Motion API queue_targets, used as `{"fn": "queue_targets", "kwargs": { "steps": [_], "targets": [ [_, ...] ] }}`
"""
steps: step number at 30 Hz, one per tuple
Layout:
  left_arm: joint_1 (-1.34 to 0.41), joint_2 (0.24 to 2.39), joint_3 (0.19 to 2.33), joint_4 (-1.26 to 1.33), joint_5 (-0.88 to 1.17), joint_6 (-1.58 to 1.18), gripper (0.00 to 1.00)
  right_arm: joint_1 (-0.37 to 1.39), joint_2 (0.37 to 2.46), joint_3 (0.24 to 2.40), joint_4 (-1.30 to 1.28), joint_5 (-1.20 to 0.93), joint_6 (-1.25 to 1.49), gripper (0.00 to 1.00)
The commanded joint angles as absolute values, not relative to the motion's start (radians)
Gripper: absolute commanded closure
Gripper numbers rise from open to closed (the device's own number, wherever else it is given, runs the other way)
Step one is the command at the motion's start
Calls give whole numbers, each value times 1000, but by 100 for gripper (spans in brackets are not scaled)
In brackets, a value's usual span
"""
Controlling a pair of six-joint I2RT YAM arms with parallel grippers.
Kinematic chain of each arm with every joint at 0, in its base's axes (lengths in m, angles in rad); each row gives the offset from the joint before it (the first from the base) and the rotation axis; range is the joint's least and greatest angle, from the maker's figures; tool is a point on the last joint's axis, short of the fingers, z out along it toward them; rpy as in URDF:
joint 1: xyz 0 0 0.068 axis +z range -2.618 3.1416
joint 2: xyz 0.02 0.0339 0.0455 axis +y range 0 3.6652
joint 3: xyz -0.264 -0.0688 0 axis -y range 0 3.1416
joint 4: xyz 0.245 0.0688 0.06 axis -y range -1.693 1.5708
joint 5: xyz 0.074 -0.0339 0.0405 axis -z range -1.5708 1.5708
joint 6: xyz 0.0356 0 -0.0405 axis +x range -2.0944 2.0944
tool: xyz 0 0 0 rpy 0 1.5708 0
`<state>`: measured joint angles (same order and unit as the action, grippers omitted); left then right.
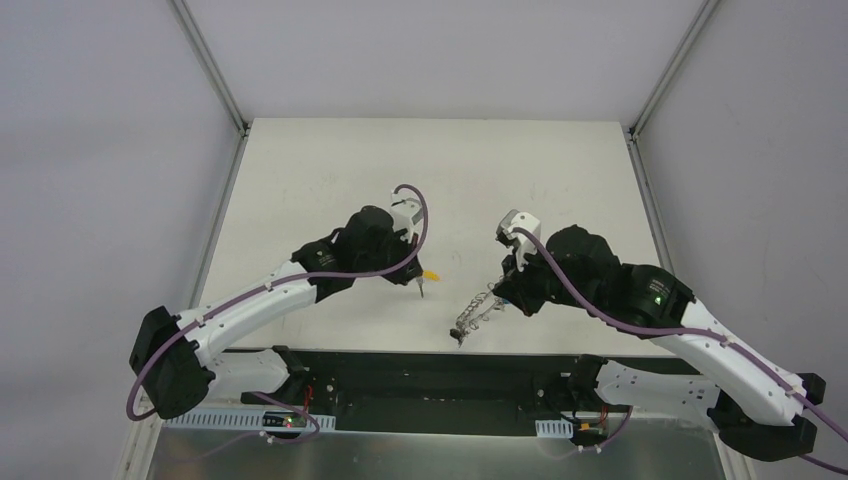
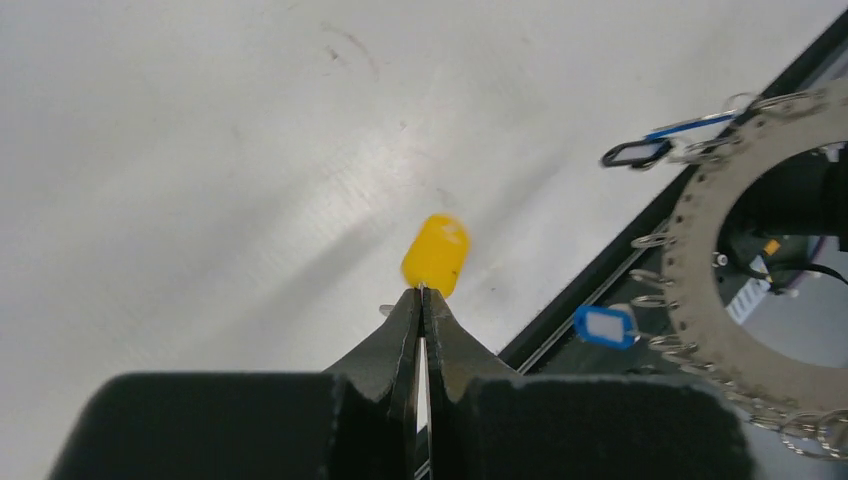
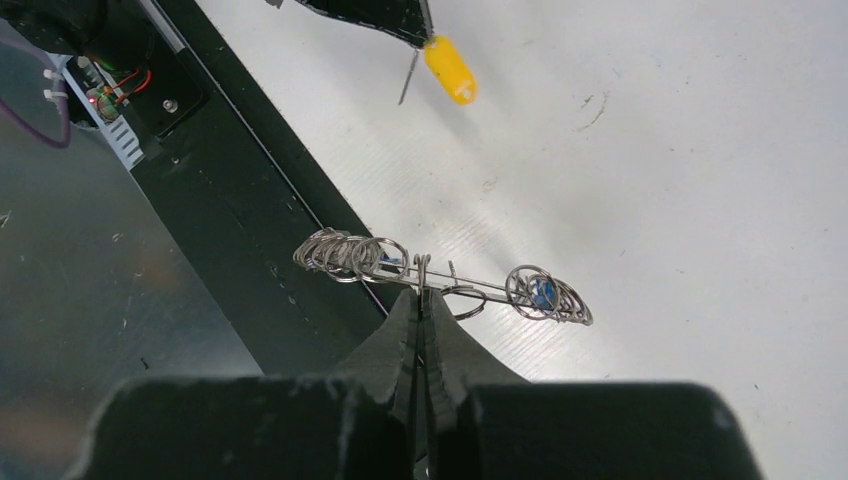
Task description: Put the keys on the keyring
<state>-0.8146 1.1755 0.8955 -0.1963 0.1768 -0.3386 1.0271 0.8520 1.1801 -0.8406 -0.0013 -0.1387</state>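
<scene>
My left gripper (image 1: 421, 281) is shut on the yellow key (image 1: 431, 272), held well above the table; in the left wrist view the yellow head (image 2: 436, 255) sticks out past the closed fingertips (image 2: 421, 292). My right gripper (image 1: 503, 296) is shut on the keyring (image 1: 474, 314), held edge-on above the table's near edge. In the right wrist view the keyring (image 3: 350, 256) spreads to both sides of the closed tips (image 3: 422, 292). The blue key (image 3: 543, 292) hangs among its loops and shows in the left wrist view (image 2: 604, 326) beside the ring (image 2: 700, 300). The yellow key (image 3: 450, 70) is held a hand's width from the ring.
A black strip (image 1: 440, 362) runs along the table's near edge, with a metal shelf and electronics (image 3: 110, 100) below it. A black and blue clip (image 2: 640, 150) hangs from the ring's far side. White enclosure walls stand left, right and behind.
</scene>
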Motion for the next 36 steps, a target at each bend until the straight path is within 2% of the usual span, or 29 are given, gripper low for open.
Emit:
{"fn": "queue_targets", "kwargs": {
  "steps": [1, 2, 4, 5, 6, 8, 9, 11, 12, 14, 30, 36],
  "targets": [
    [-752, 1153, 867, -260, 62, -352, 100, 1027, 824, 1215, -791, 62, -120, 100],
    [-792, 1164, 888, -263, 55, -334, 100, 1026, 821, 1212, -791, 71, -121, 100],
    [-922, 1198, 943, -296, -99, -289, 100, 1027, 821, 1214, -803, 61, -125, 100],
    [-916, 1209, 956, -325, -120, -310, 100, 1027, 822, 1212, -803, 68, -125, 100],
    [-840, 1208, 938, -311, -75, -349, 100, 1028, 824, 1211, -804, 84, -122, 100],
    [-631, 1200, 835, -203, 182, -470, 100, 1027, 821, 1208, -807, 88, -122, 100],
    [-646, 1198, 845, -191, 245, -459, 100, 1027, 821, 1209, -808, 77, -122, 100],
    [-866, 1168, 905, -214, 80, -344, 100, 1029, 817, 1201, -806, 69, -121, 100],
    [-919, 1160, 925, -232, 20, -322, 100, 1027, 816, 1198, -805, 76, -122, 100],
    [-885, 1144, 918, -241, 22, -323, 100, 1028, 819, 1199, -802, 73, -127, 100],
    [-860, 968, 871, -41, 626, -192, 100, 1032, 836, 1156, -656, 42, -269, 100],
    [-861, 919, 842, 70, 740, -183, 100, 1082, 818, 1105, -543, 24, -379, 100]
  ]
}}
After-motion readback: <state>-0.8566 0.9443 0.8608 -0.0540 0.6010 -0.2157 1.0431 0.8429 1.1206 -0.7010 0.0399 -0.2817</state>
